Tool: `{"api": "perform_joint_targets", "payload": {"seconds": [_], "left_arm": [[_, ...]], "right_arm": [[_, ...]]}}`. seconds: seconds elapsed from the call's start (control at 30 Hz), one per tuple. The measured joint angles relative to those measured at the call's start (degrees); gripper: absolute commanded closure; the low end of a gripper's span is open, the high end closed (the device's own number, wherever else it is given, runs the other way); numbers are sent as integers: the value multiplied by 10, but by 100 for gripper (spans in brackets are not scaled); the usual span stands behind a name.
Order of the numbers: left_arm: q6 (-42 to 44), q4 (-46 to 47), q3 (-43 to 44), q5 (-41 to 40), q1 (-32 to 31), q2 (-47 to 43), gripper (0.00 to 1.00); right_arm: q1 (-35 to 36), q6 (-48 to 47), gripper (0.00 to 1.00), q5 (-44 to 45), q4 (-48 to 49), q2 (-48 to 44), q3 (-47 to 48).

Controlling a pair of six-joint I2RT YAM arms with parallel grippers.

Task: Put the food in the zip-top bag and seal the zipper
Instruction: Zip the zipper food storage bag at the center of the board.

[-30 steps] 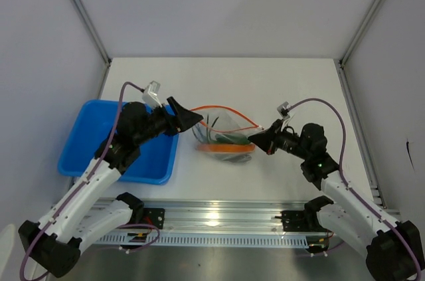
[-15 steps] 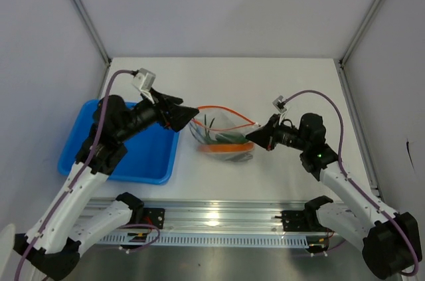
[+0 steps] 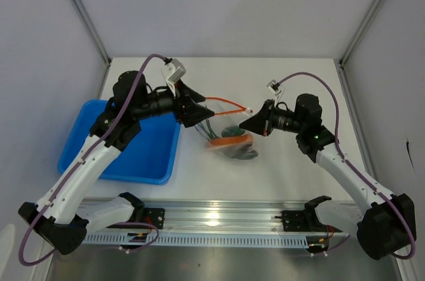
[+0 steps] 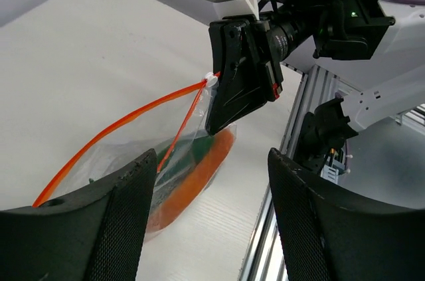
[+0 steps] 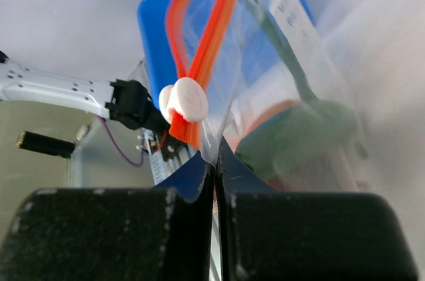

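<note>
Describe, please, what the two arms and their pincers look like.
The left arm and right arm have white links, black joints and a purple cable looping to a small white camera block. The left pincer and right pincer are black, with broad, mesh-textured fingers.

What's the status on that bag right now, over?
Right end effector shut on zip-top bag corner. Left end effector open at its mouth. Food inside, zipper unsealed. Blue tray apart.

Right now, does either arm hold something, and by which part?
The right gripper pinches the zip-top bag at its mouth corner, beside the white slider. The left gripper, jaws open, grips nothing.
</note>
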Motion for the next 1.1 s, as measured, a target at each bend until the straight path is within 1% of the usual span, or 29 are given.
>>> {"api": "perform_joint_targets", "payload": {"seconds": [0.03,0.07,0.13,0.17,0.2,0.3,0.37,0.53,0.67,0.77,0.8,0.83,0.97,1.03,1.1], "left_arm": [[4,0,3,2,0,-2,30],[8,2,4,4,-2,-4,27],[24,3,7,6,-11,-5,20],[31,3,8,7,-17,-4,13],[45,3,9,5,-30,-3,10],[85,7,12,5,-66,2,8],[104,9,20,6,-79,16,8],[139,10,66,6,-81,81,8],[181,2,78,18,-81,120,7],[233,-17,98,42,-81,146,11],[252,-28,109,52,-81,155,14],[268,-40,121,62,-81,164,20],[321,-77,159,103,-81,195,29],[334,-84,161,124,-81,201,36],[344,-92,161,144,-81,204,40]], "right_arm": [[0,9,100,-2,-3,0,8],[0,14,100,-3,-3,0,14],[1,24,100,-8,-3,0,26],[1,27,100,-10,-3,0,30],[1,28,100,-13,-5,0,33],[2,26,100,-23,-18,0,42],[3,21,100,-29,-27,1,44],[15,-5,100,-31,-57,3,46],[29,-33,100,-29,-94,3,54],[37,-55,100,-27,-120,3,64],[39,-62,100,-26,-127,3,67],[40,-68,100,-26,-134,3,70],[44,-85,100,-22,-148,3,76],[45,-93,100,-22,-154,3,78],[45,-97,100,-22,-158,3,79]]}}
